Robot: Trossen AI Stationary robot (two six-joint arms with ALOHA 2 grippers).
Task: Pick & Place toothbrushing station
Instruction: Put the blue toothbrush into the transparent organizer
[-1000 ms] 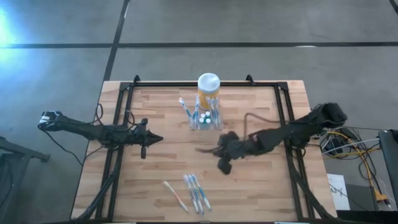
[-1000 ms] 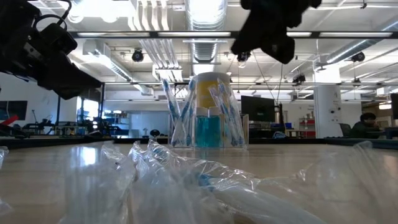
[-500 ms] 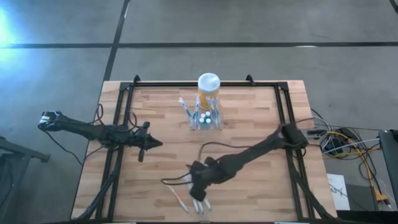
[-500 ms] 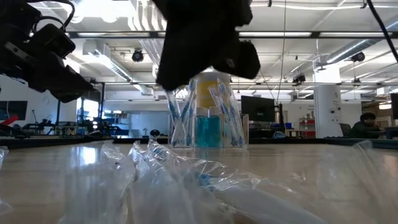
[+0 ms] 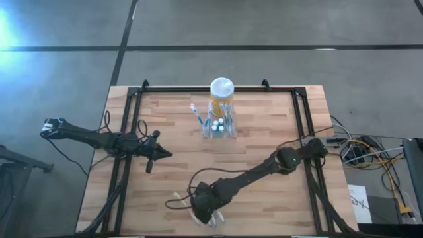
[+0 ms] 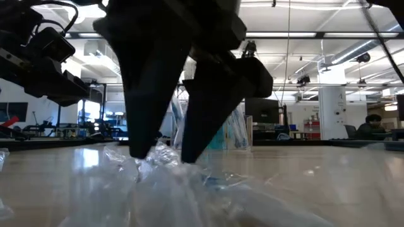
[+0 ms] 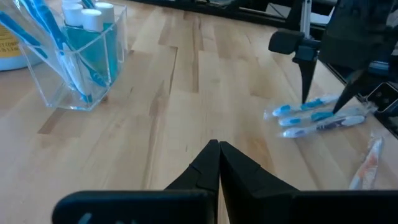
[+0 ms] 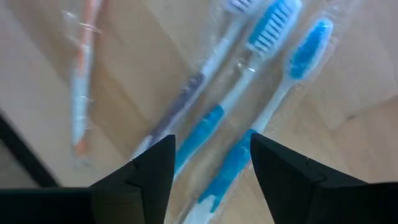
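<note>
Right claw point(image 8: 210, 168) spread wide, empty, over the wrapped toothbrushes point(image 8: 249, 118) near the counter's front edge. Light, stiff, slippery in film; pinch mid-handle. Left claw point(image 7: 218, 163) shut, idle.

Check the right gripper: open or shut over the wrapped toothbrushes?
Open. The right gripper has its two fingers spread apart, straddling the wrapped toothbrushes lying flat on the table; nothing is clamped yet.
</note>
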